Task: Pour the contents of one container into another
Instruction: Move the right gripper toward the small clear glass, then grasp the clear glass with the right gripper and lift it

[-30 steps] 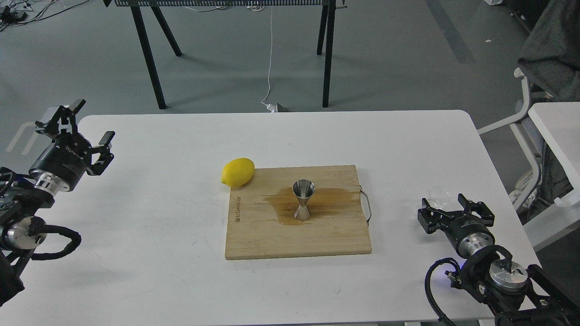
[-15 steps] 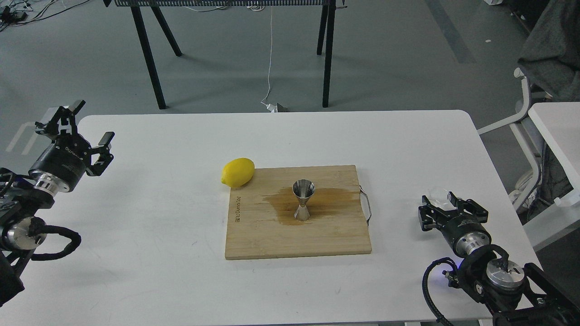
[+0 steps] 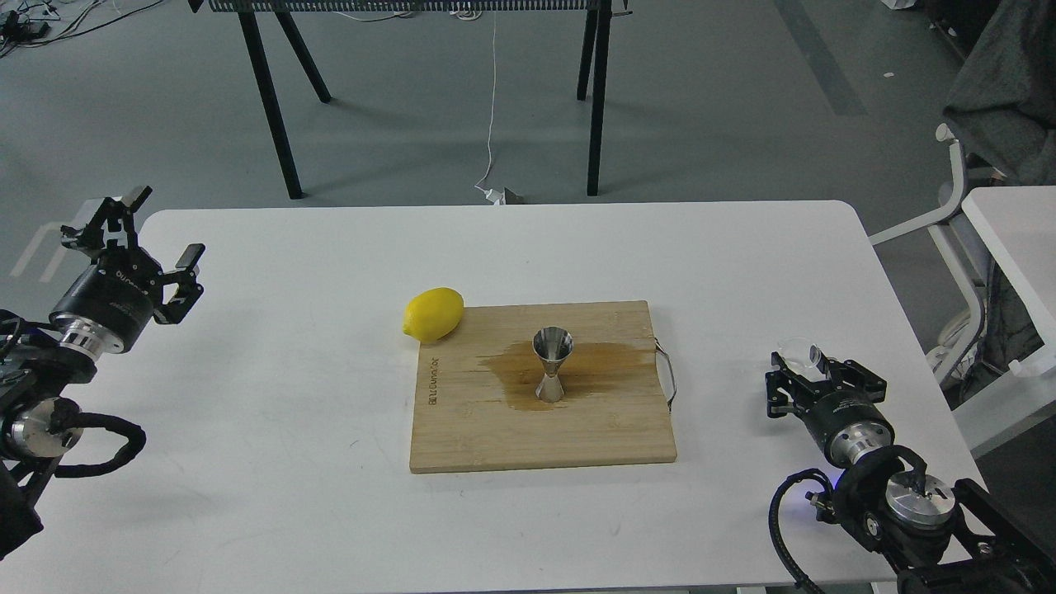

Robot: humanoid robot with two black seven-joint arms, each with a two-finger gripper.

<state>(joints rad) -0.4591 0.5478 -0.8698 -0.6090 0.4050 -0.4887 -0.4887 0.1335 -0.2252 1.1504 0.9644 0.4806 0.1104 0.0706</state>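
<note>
The steel jigger (image 3: 552, 364) stands upright in the middle of the wooden cutting board (image 3: 577, 437), on a brown wet stain. At the table's right edge sits the small clear glass cup (image 3: 797, 350). My right gripper (image 3: 813, 367) has its fingers on either side of the cup and closed in on it. The cup looks slightly tilted. Far from both, my left gripper (image 3: 158, 228) hangs open and empty over the table's left edge.
A yellow lemon (image 3: 433, 313) lies against the board's far left corner. A metal handle (image 3: 667, 375) sticks out of the board's right side. Another white table (image 3: 1011, 239) stands to the right, and black table legs (image 3: 268, 107) stand behind.
My right gripper stayed around the glass cup and its fingers narrowed onto it. The left gripper shifted slightly. Jigger, board and lemon stayed put.
</note>
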